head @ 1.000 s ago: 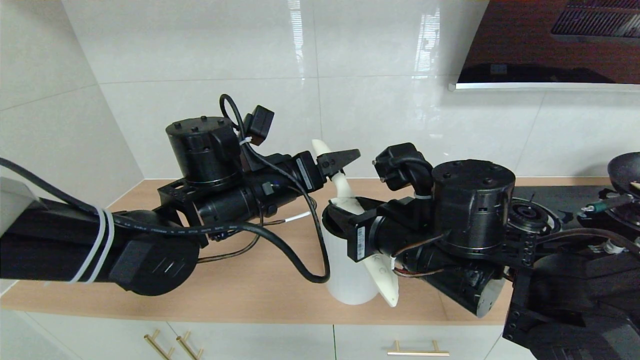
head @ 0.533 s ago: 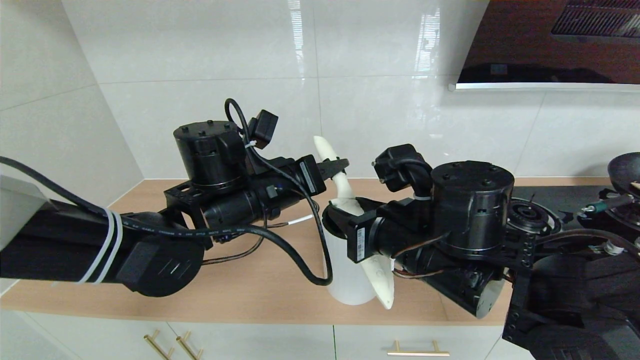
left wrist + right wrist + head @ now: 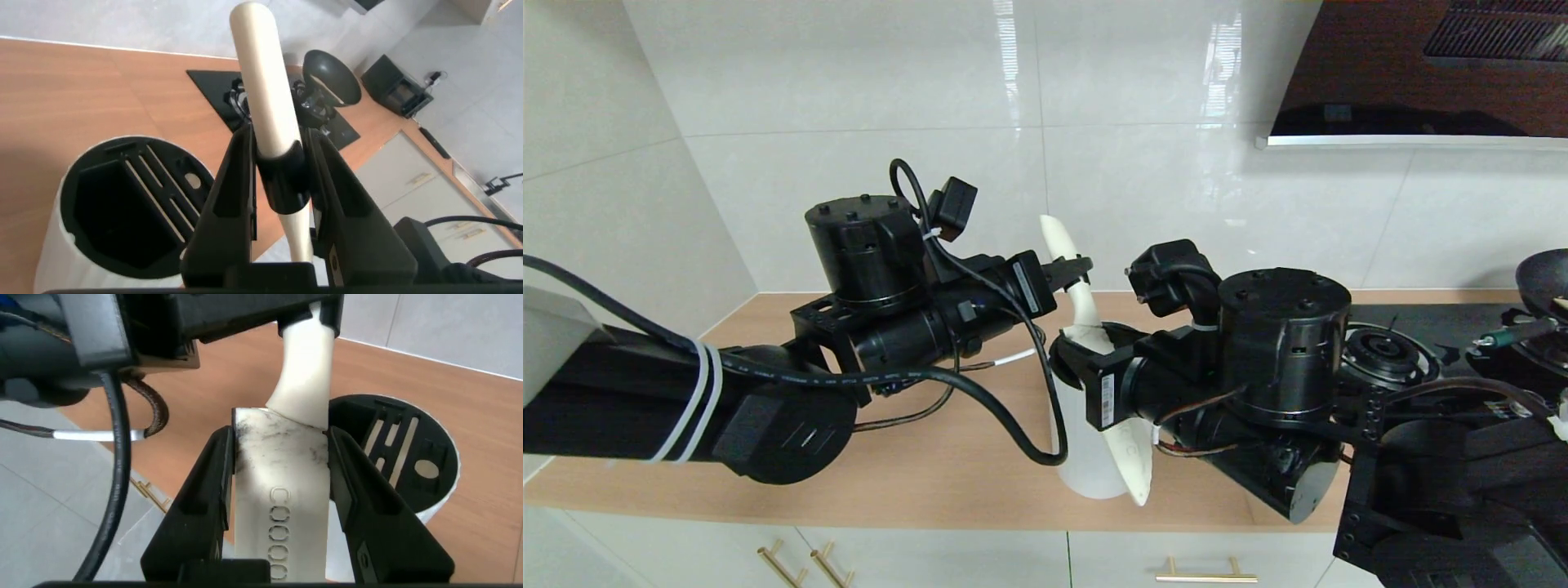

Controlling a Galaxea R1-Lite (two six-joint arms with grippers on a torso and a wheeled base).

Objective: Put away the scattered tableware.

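Note:
A white knife (image 3: 1055, 238) hangs tilted above a white utensil holder (image 3: 1088, 464) with a black slotted lid (image 3: 122, 196) on the wooden counter. My left gripper (image 3: 1072, 269) is shut on the knife's round handle (image 3: 261, 73), near its upper end. My right gripper (image 3: 1086, 343) is shut on the wide flat blade (image 3: 282, 506), whose tip (image 3: 1134, 478) points down in front of the holder. In the right wrist view the holder's lid (image 3: 400, 449) lies just behind the blade. The two grippers (image 3: 279, 441) sit close together, one above the other along the knife.
A black hob (image 3: 1388, 343) with a burner lies on the counter's right part, and a dark pan (image 3: 1543, 282) stands at the far right. A range hood (image 3: 1421, 73) hangs at the upper right. Tiled wall behind; counter edge (image 3: 849, 510) with drawer handles below.
My left gripper went from open to shut on the knife's handle. The right arm shifted slightly left, and the knife now stands a bit more upright.

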